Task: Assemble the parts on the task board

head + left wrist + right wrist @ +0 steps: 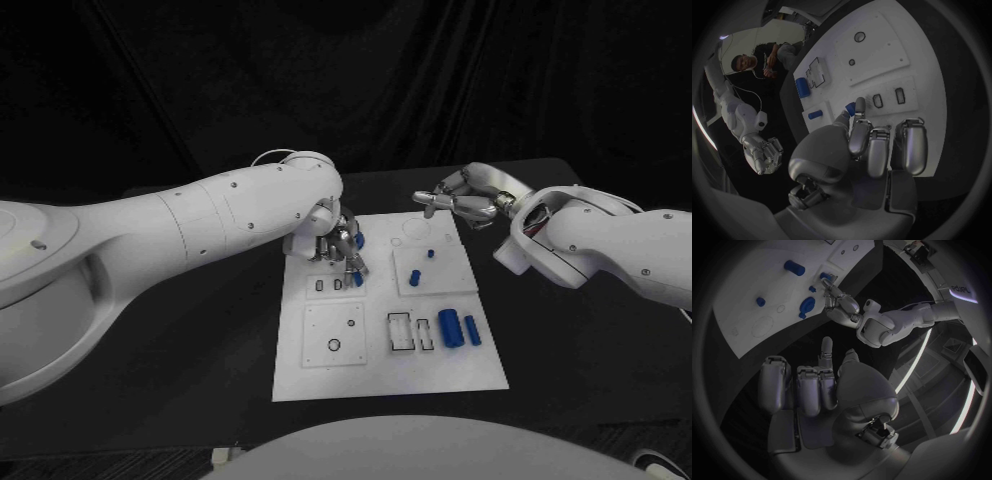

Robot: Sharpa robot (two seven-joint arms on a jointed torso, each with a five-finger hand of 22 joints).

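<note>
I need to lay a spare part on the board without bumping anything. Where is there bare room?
The board's near strip, below the square plate and the slots, is bare. The far right corner by the round outline has room. It is crowded at the far left, where the left hand works, and around the blue cylinders.

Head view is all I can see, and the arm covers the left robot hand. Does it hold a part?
Observer: Yes. In the left wrist view, the left robot hand pinches a small blue part between its thumb and a fingertip.
Operator: Is the part already in the board?
Observer: I cannot tell. That view shows it close over the board, beside two empty slots.
Operator: And the right robot hand?
Observer: In the right wrist view, the right robot hand holds nothing.
</note>
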